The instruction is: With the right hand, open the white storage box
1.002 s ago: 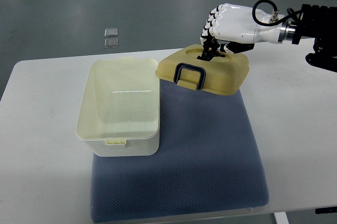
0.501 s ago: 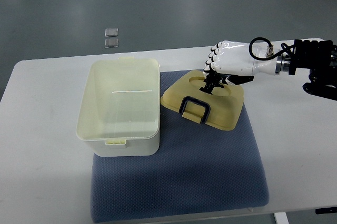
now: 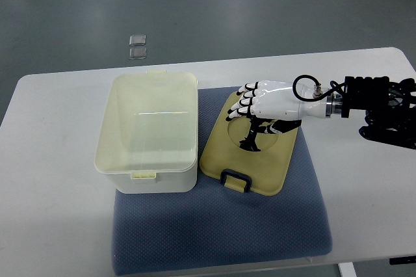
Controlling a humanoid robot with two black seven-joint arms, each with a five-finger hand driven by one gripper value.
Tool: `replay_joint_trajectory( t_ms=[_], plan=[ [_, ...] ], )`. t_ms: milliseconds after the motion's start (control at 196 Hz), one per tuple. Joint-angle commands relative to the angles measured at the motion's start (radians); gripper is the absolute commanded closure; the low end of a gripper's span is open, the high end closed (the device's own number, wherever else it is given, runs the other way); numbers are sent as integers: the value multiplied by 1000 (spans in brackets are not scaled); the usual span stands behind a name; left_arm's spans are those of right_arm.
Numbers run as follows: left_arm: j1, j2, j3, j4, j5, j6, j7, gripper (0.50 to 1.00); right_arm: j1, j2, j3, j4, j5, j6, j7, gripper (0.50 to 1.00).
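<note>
Right hand (image 3: 260,105): enters from the right edge of the worktop (image 3: 52,225); white shell, dark joints. It lies over the far part of the lid, fingers (image 3: 242,103) loosely extended toward the box. It has opened and no longer grips the lid; nothing is seen closed inside the fingers.

Lid (image 3: 250,160): cream, with a dark handle (image 3: 236,181) at its near edge. Lies flat on the blue mat (image 3: 221,231), just beside the box on its right, fully off it.

White storage box (image 3: 148,131): stands open at the left edge of the mat, toward the left half of the worktop. Interior appears empty.

Left hand: not visible.

Status: opening judged essentially done, since the lid is off and set down. Remaining, at most: withdrawal of the hand.
</note>
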Motion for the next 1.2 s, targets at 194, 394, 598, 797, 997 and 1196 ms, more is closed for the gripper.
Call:
replay_joint_trajectory(
  t_ms=[194, 394, 598, 797, 997, 1196],
  plan=[
    [0, 0, 0, 0, 0, 0, 0, 500, 10, -23, 43, -3, 14, 0, 0, 591],
    [0, 0, 0, 0, 0, 0, 0, 500, 2, -50, 297, -2, 20, 80, 0, 591],
    [0, 0, 0, 0, 0, 0, 0, 500, -59, -38, 702, -2, 171, 497, 0, 591],
    [0, 0, 0, 0, 0, 0, 0, 500, -154, 36, 989, -15, 494, 677, -106, 591],
    [0, 0, 0, 0, 0, 0, 0, 500, -207, 103, 1040, -78, 905, 565, -378, 589],
    [0, 0, 0, 0, 0, 0, 0, 500, -234, 108, 1034, -83, 1197, 507, -444, 570]
  ],
)
